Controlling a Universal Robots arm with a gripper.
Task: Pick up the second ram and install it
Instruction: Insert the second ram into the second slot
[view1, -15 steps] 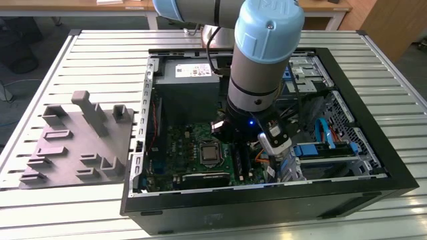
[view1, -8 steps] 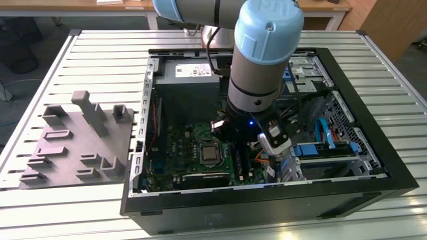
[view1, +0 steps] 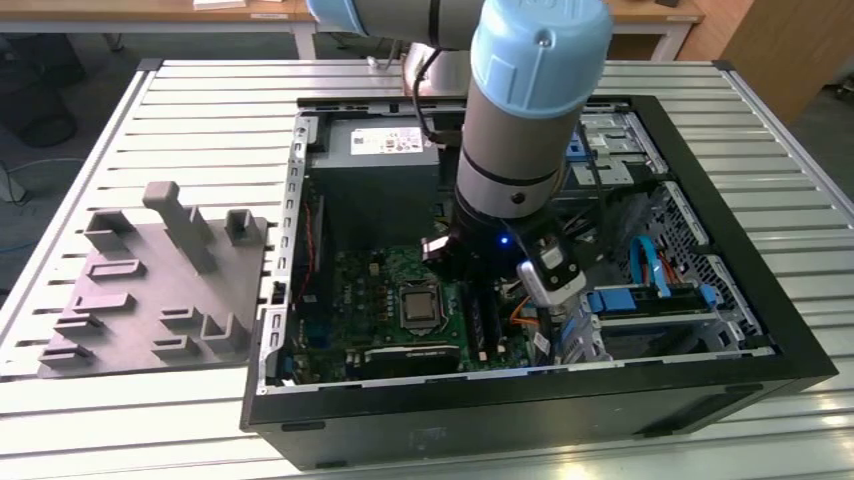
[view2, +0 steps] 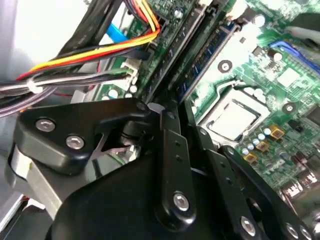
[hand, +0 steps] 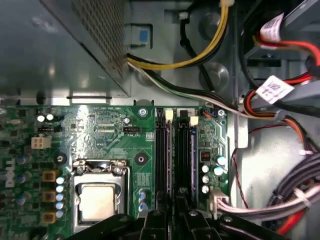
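Note:
My gripper (view1: 465, 268) reaches down into the open computer case, just to the exterior view's right of the CPU socket (view1: 419, 306). In both wrist views its fingers (view2: 169, 116) stand close together on a thin dark stick seen edge-on, the second ram (hand: 174, 165). That stick runs along the long black memory slots (hand: 163, 155) of the green motherboard (hand: 100, 132), and its lower edge is hidden. Another stick with bluish chips (view2: 212, 52) sits in the neighbouring slot. The gripper (hand: 175, 212) is part open around the second ram (view2: 176, 47).
Bundles of yellow, orange and black cables (view2: 100, 52) run close beside the slots. The power supply box (view1: 380, 160) and drive cage (view1: 667, 300) wall in the board. A grey fixture tray (view1: 154, 290) lies on the slatted table at the exterior view's left.

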